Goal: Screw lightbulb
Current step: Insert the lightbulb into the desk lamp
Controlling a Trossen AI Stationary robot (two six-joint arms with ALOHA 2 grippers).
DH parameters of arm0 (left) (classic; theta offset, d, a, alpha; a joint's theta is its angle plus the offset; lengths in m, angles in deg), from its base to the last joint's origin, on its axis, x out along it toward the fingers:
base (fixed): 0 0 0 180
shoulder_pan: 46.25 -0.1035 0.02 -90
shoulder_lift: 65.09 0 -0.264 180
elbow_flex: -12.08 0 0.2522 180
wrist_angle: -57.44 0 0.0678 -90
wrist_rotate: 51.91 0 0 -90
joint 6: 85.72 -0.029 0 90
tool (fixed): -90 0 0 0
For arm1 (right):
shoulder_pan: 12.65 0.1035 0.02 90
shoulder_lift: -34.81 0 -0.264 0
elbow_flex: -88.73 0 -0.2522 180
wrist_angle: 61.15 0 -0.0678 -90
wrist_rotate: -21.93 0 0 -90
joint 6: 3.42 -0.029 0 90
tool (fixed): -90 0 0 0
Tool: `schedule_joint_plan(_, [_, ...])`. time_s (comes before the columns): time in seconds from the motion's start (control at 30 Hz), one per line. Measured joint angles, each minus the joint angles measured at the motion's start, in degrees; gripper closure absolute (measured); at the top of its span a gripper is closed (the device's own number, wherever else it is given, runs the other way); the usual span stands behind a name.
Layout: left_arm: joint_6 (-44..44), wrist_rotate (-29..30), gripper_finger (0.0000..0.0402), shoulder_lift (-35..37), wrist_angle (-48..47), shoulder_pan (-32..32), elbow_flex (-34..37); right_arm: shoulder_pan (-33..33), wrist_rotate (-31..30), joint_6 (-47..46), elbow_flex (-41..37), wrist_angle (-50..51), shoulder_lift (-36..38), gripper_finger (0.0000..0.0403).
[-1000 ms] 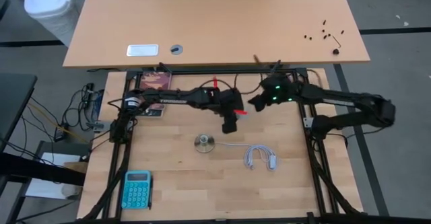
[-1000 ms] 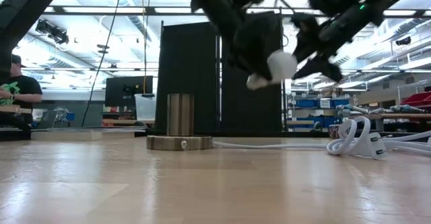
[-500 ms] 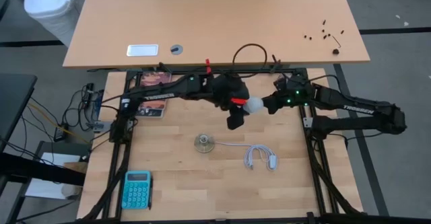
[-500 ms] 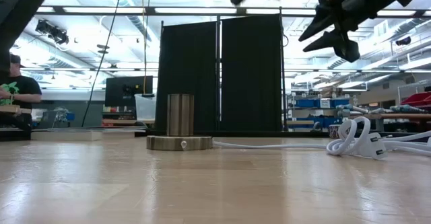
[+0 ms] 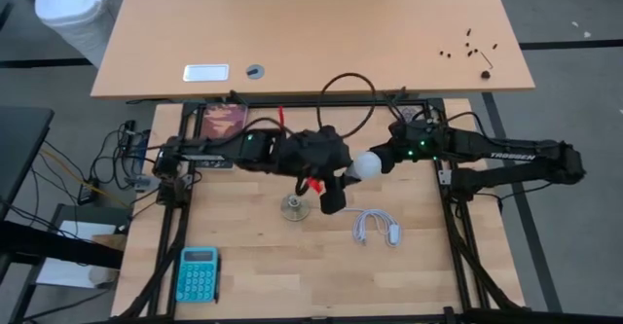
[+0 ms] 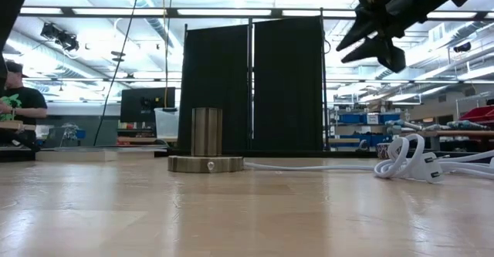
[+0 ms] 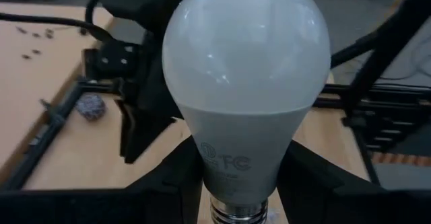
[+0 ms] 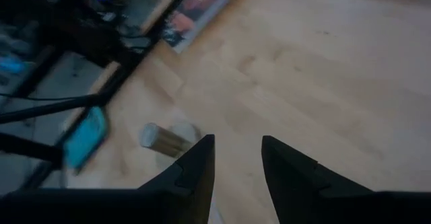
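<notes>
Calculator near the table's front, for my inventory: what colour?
Teal calculator; high view shows it best.

High view looks straight down; low view level across table; both share the socket.

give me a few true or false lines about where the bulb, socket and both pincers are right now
1. The left pincer holds the lightbulb by its base. True.
2. The lightbulb is already screwed into the socket. False: it is up in the air, off to one side of the socket.
3. The right pincer is clamped on the bulb. False: its fingers are apart with nothing between them.
4. The teal calculator lies near the table's front left corner. True.
5. The white cable is coiled on top of the calculator. False: it lies right of the socket.
</notes>
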Motion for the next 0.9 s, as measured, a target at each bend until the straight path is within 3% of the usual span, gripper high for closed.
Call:
schedule_joint_plan(0.27, [-0.1,5.2,0.0243,0.7,6.3,4.5,6.3,2.6,1.7,-2.2,0.0,-5.4,-2.7,0.0273])
schedule_joint_plan(0.53, [0.2,5.5,0.0243,4.1,15.5,6.3,16.6,8.0,1.8,-6.8,0.0,-5.2,-4.6,0.0275])
schedule_joint_plan(0.9, [6.9,5.9,0.0243,15.6,41.6,6.8,44.9,12.0,-0.4,-9.0,0.0,-6.0,-6.2,0.0276])
